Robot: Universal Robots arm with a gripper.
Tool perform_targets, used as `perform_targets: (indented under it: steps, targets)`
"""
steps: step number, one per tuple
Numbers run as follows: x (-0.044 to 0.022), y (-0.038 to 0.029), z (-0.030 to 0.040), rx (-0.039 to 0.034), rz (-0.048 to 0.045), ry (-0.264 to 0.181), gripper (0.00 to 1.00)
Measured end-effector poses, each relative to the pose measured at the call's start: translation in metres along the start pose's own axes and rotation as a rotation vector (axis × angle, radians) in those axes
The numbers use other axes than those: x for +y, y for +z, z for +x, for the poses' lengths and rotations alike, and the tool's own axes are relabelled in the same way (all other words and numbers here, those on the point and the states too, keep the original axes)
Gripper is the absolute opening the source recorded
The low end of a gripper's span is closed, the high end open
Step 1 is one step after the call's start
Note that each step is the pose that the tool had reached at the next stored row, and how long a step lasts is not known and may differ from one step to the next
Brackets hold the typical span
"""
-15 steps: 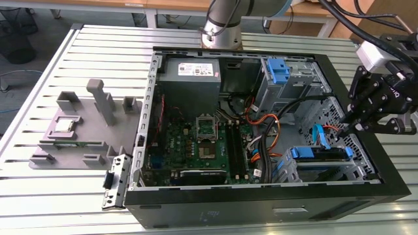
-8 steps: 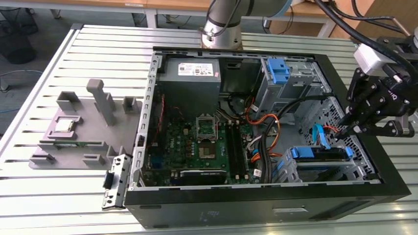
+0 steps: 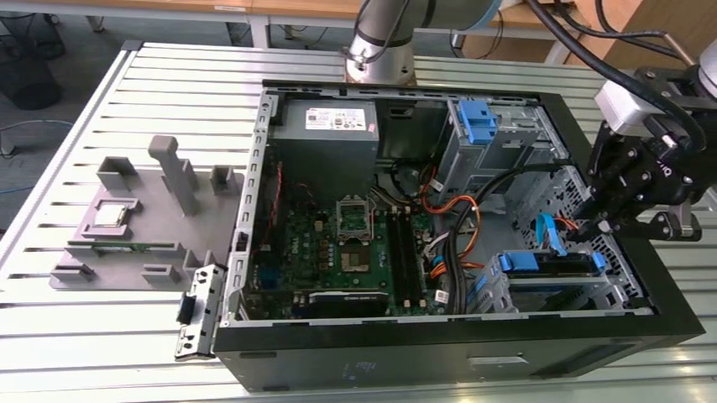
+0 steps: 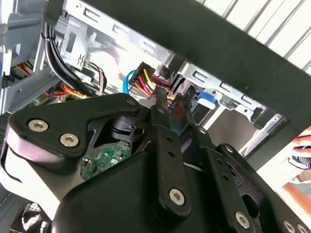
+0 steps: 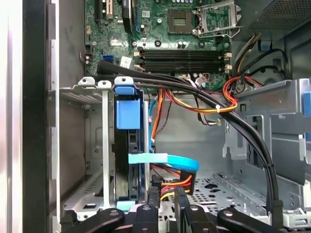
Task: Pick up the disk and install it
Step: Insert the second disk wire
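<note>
At the right of the exterior view, the gripper (image 3: 605,225) hangs over the open computer case (image 3: 448,336), its fingers (image 5: 153,196) drawn narrow with nothing between them. The disk (image 3: 546,264), in its blue carrier, sits in the drive cage (image 3: 560,294) at lower right, just below the fingertips.

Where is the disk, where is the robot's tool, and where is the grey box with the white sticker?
disk (image 5: 128,114): first wrist view, on its blue carrier end, standing in the drive bay.
tool (image 5: 165,194): first wrist view, midway between its black fingertips.
grey box (image 3: 325,119): exterior view, on its white sticker.
</note>
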State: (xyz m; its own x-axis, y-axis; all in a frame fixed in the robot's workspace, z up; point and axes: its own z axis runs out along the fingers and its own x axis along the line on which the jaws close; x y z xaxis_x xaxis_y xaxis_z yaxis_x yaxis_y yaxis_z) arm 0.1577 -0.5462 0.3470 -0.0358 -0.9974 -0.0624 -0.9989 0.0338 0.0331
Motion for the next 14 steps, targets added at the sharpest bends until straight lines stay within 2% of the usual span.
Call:
perform_targets:
  steps: [8, 10, 11, 14]
  targets:
    - [0.0016, 0.0001, 0.0012, -0.0001, 0.0005, 0.000, 0.28]
    - [0.0015, 0.0001, 0.0013, -0.0001, 0.0004, 0.000, 0.29]
    - [0.0016, 0.0001, 0.0013, -0.0001, 0.0004, 0.000, 0.35]
    - [0.0015, 0.0001, 0.0014, -0.0001, 0.0004, 0.000, 0.35]
